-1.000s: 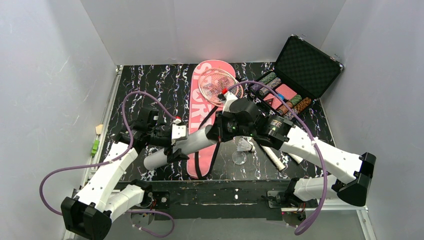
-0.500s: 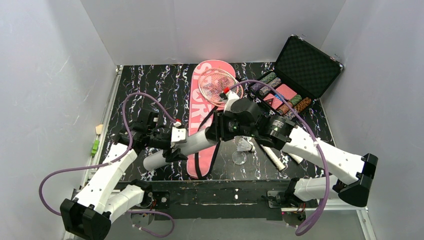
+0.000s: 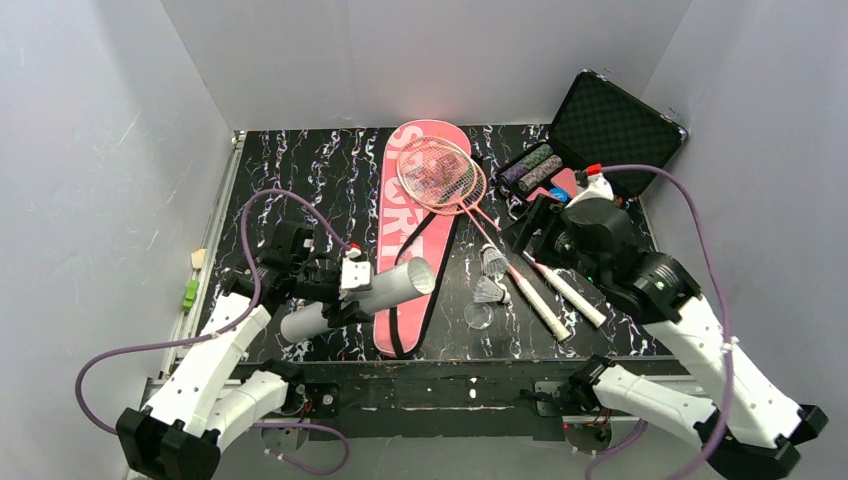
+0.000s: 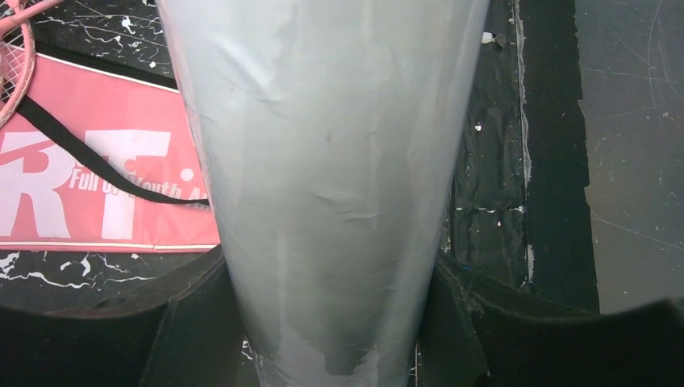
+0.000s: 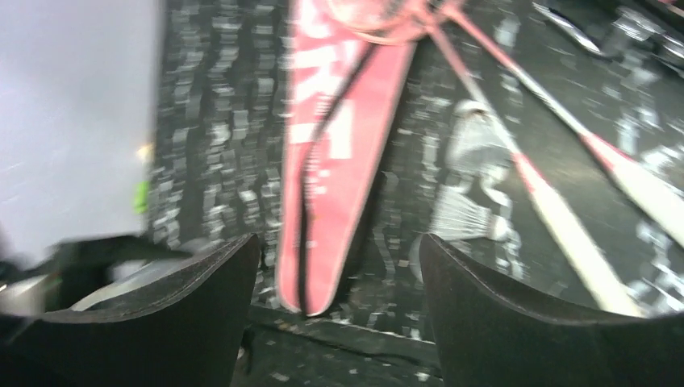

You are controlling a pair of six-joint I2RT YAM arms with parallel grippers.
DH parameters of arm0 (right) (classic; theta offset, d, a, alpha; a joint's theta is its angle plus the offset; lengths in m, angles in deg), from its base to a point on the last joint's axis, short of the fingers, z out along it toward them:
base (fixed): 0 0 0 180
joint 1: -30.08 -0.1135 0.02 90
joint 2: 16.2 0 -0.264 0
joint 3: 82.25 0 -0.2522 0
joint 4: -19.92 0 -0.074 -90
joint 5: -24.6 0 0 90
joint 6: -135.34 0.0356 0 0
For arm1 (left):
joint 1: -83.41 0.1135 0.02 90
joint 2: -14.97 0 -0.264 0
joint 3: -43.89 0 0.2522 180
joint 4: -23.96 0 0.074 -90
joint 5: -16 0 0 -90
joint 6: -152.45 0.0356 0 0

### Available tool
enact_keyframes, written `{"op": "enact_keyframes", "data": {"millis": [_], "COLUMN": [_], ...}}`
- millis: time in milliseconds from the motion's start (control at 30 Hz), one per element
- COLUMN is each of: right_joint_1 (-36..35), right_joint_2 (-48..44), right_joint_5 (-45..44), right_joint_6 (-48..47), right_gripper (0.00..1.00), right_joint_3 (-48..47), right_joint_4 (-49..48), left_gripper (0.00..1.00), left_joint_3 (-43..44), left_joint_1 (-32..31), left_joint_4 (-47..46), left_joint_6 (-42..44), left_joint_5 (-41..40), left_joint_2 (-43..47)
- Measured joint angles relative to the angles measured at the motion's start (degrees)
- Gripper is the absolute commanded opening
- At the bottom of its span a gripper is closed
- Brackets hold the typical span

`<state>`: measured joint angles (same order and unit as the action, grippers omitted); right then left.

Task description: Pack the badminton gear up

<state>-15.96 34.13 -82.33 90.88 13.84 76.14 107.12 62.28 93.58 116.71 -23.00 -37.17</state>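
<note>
Squarely — tube (image 3: 388,284) in left end effector (image 3: 347,291)

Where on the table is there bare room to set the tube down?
The widest bare patch for the tube is the table's far left corner, between its left edge and the pink bag. Right of the bag is crowded: rackets, shuttlecocks, chip case.

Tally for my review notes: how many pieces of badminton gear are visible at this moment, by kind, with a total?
pink-framed rackets: 2
shuttlecocks: 2
white tube: 1
pink bag: 1
clear round disc, possibly a tube cap: 1
Total: 7
</note>
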Motion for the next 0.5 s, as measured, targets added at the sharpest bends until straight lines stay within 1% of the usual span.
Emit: {"op": "enact_keyframes", "data": {"millis": [67, 133, 267, 333, 400, 500], "right_joint_1": [4.8, 6.2, 5.5, 4.5, 3.3, 1.9], "right_joint_2": [1.2, 6.3, 22.9, 28.2, 31.5, 35.0], "right_joint_5": [-1.0, -1.3, -1.7, -2.4, -2.9, -3.8], "right_joint_6": [0.8, 0.9, 0.9, 0.9, 0.8, 0.8], "right_gripper": [0.81, 0.81, 0.81, 0.81, 0.8, 0.74], "right_joint_3": [2.5, 3.8, 4.1, 4.2, 3.8, 1.6], "right_joint_4": [3.5, 6.6, 9.5, 10.3, 11.0, 12.1], "left_gripper": [0.53, 0.52, 0.51, 0.51, 0.5, 0.5], "left_joint_3": [0.0, 0.0, 0.0, 0.0, 0.0, 0.0], "left_joint_1": [0.0, 0.0, 0.0, 0.0, 0.0, 0.0], "left_joint_4": [0.2, 0.5, 0.9, 0.9, 0.9, 0.9], "left_joint_6": [0.0, 0.0, -0.1, -0.3, -0.3, -0.3], "left_joint_5": [-0.1, -0.2, -0.2, -0.3, -0.4, -0.5], "left_joint_2": [0.6, 1.2, 1.9, 1.9, 2.0, 2.3]}}
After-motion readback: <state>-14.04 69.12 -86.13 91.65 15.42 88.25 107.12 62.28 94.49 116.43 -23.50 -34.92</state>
